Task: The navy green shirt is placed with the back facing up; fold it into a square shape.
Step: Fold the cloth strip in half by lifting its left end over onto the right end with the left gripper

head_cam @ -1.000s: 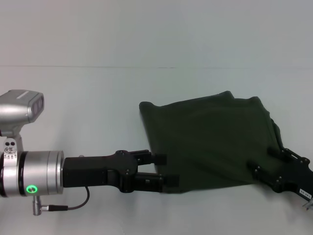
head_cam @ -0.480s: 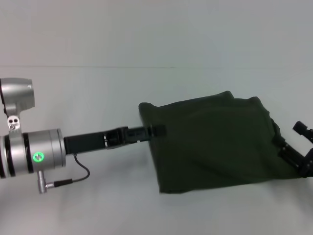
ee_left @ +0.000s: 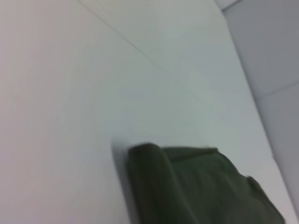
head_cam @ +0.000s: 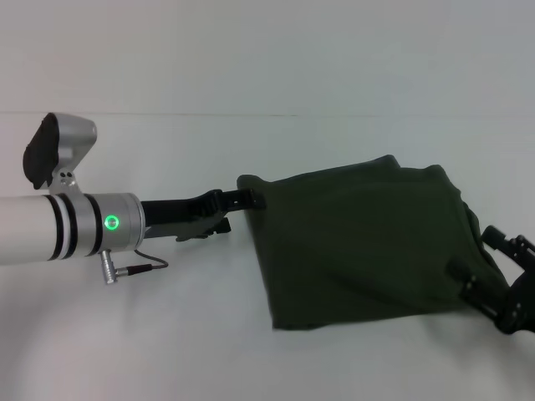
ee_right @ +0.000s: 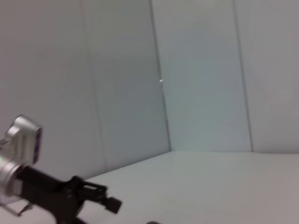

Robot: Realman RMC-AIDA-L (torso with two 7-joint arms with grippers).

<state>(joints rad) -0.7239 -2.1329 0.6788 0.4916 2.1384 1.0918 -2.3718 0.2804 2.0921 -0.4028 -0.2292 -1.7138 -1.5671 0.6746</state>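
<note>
The dark olive-green cloth shirt [head_cam: 359,238] lay folded (plain side up) at centre-right on the white table [head_cam: 167,334]. The left gripper [head_cam: 244,202] touched its upper-left corner, the right gripper [head_cam: 493,288] its lower-right edge; both grippers were open.

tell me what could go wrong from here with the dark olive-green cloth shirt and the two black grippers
1. The left gripper sits at the far-left corner of the dark olive-green cloth shirt; a sideways pull could drag the folded bundle out of square.
2. The right gripper is at the shirt's near-right edge, where layers look loosely stacked; it might catch only one layer and undo the fold.
3. The shirt's edges already run skewed, so another fold may end up lopsided.
</note>
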